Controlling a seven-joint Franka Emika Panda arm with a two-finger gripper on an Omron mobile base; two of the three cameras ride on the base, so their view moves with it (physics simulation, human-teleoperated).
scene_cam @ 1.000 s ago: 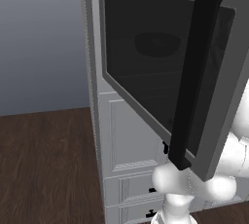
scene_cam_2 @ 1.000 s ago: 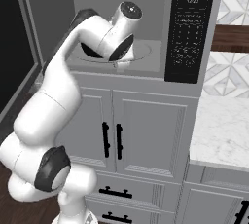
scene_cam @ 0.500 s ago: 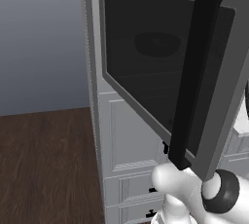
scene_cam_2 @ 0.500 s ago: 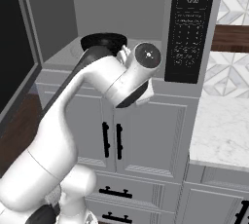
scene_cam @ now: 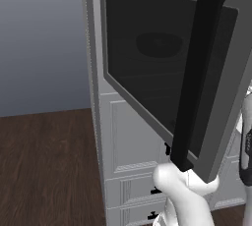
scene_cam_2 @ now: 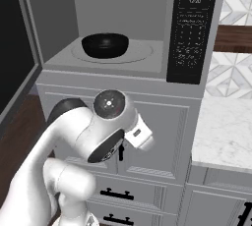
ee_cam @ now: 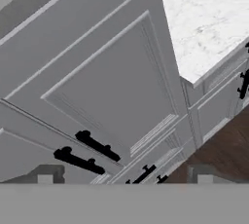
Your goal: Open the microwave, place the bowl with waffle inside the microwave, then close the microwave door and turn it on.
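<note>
A: The bowl (scene_cam_2: 105, 44) sits inside the microwave (scene_cam_2: 120, 26), dead centre on the cavity floor, round, shallow and dark. No telling from here whether the waffle is in it; the inside is too dark to read.

B: And the microwave door (scene_cam: 162, 68) hangs wide open, swung out to the robot's left. From the left base camera you look through its dark glass and see the bowl as a dim grey oval behind it.

A: So the next job, by my reckoning, is shutting that door. Where's the gripper (ee_cam: 124, 181)?

B: Low down. The hand camera stares at a grey panelled cabinet door (ee_cam: 109, 89) below the microwave, with short black handles (ee_cam: 80, 152) and a marble counter (ee_cam: 206, 21) off to one side. The two finger tips stand far apart at the bottom of that view, fully spread, nothing between them.

A: Empty and wide, then. And the door lies up and to the left of it.

B: Right, and the long black bar handle (scene_cam: 199, 72) runs vertically down the door's free edge, nearest the robot. That upright axis is what matters: the hand needs to rise and swing left to get behind the panel or onto the bar.

A: A push on the glass face might do as well. Either way, a climb comes first.
</note>
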